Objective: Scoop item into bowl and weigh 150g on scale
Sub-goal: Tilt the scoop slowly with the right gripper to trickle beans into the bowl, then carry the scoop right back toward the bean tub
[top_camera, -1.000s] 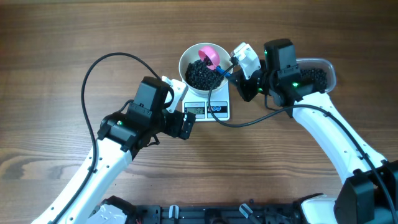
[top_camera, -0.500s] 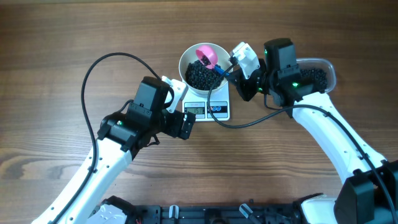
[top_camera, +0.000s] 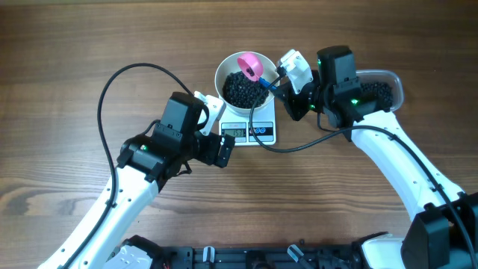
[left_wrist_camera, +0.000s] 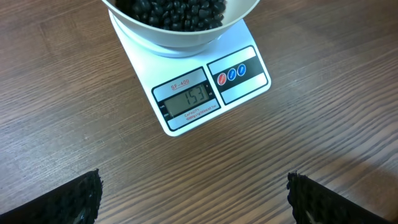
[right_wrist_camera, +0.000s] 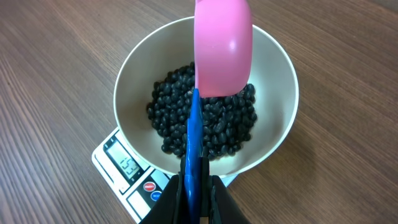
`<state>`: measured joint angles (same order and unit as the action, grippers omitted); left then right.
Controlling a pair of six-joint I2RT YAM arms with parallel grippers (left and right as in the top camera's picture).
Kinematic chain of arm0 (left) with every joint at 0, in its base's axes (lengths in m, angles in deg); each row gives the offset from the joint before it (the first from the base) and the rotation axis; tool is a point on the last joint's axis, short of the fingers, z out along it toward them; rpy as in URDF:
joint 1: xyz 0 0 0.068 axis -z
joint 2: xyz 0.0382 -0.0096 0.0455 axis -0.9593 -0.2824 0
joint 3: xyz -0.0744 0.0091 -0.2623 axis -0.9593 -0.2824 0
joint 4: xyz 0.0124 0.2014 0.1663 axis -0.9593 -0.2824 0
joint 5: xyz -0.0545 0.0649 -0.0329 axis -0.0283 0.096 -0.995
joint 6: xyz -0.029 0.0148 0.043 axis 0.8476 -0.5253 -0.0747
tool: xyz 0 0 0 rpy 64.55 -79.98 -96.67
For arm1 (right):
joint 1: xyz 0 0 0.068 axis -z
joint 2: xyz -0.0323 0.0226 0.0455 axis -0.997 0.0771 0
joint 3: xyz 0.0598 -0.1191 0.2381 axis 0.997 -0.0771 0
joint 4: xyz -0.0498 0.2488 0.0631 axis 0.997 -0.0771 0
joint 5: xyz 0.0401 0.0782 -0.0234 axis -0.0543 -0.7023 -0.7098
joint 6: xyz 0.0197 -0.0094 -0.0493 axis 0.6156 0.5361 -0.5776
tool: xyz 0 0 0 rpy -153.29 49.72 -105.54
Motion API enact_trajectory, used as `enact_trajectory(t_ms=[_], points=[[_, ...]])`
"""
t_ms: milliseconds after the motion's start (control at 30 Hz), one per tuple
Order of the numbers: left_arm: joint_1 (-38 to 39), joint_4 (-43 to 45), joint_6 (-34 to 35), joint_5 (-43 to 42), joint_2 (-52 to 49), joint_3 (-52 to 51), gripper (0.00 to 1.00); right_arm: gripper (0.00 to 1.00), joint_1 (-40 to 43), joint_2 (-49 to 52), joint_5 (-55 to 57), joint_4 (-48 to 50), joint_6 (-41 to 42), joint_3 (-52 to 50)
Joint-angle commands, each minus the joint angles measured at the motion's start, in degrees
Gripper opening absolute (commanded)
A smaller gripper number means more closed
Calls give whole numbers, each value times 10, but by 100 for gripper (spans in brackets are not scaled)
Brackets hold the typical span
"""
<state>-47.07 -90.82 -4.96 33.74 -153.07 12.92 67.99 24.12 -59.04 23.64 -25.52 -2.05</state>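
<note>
The white bowl (top_camera: 221, 78) stands on the scale (top_camera: 263, 135) and holds a heap of black beans (top_camera: 240, 91), the item. My right gripper (top_camera: 278, 84) is shut on the blue handle (right_wrist_camera: 194, 143) of a pink scoop (right_wrist_camera: 222, 50). The scoop hangs over the bowl (right_wrist_camera: 277, 68) with its smooth back toward the camera, above the beans (right_wrist_camera: 217, 127). My left gripper (top_camera: 221, 131) stands open just in front of the scale (left_wrist_camera: 245, 93), with nothing between its fingers (left_wrist_camera: 71, 199). The display (left_wrist_camera: 188, 101) reads 153.
A clear plastic tub (top_camera: 390, 81) with more black beans sits at the back right, behind my right arm. A black cable loops over the wood to the left of the bowl. The rest is bare wooden tabletop (top_camera: 67, 67).
The pink scoop head has shifted very slightly over the bowl. Both arms stay where they were.
</note>
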Motion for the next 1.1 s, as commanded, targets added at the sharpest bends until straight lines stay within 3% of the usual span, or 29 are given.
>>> enact_trajectory(t_ms=[0,600,1067], points=[[3,2,2,5,-2,11,100,4,-2,5,5,0,10,-1],[3,2,2,5,-2,11,100,4,2,4,-120,14,260,-1],[3,2,2,5,-2,11,100,4,143,-65,-174,41,351,-1]])
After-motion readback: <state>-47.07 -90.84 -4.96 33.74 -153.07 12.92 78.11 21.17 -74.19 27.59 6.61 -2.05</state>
